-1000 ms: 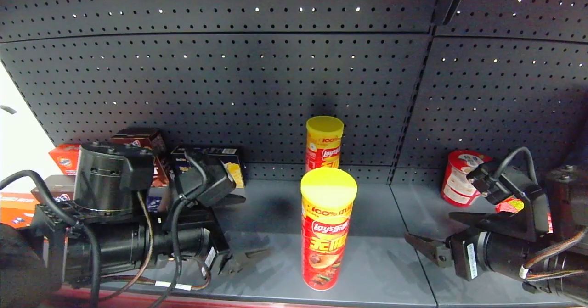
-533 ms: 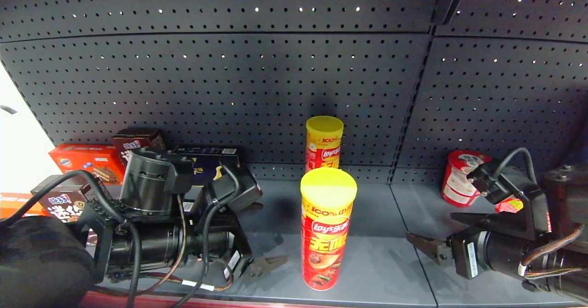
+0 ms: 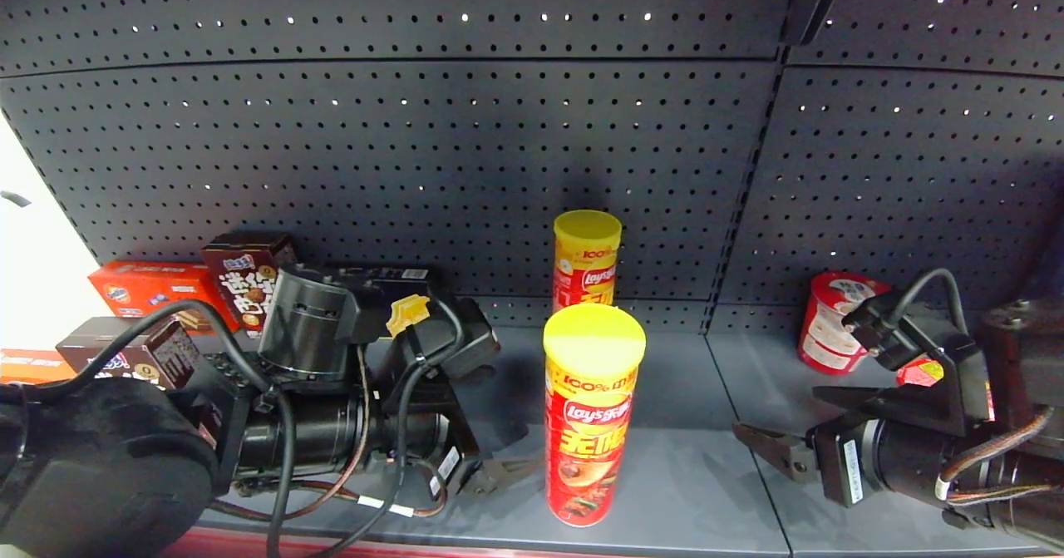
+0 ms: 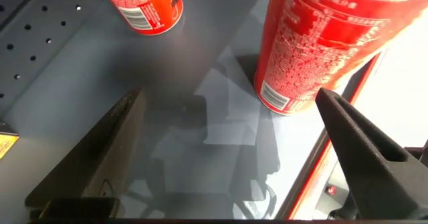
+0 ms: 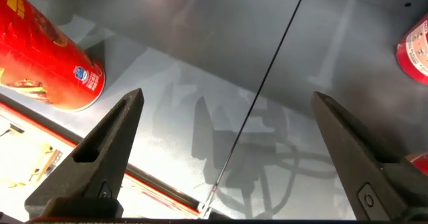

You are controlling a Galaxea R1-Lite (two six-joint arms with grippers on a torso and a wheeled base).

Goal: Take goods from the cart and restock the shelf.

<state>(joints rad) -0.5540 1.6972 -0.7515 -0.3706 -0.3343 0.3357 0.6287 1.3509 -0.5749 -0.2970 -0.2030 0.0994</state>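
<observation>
With the left gripper [image 4: 227, 103] spread wide and empty and the front crisp can [image 3: 592, 425] upright just beyond one fingertip near the shelf [image 3: 690, 475] edge, a sideways swing could topple it, while the right gripper [image 5: 227, 100], also wide open and empty, hangs well apart.

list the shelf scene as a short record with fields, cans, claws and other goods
shelf: dark grey, pegboard behind
front can: red chip can, yellow lid, upright near the shelf's front edge
back can: same kind, upright behind it by the pegboard
left claw: open, empty, low on the front can's left, not touching
right claw: open, empty, over the shelf to the front can's right
other goods: snack boxes far left, red cup far right
</observation>
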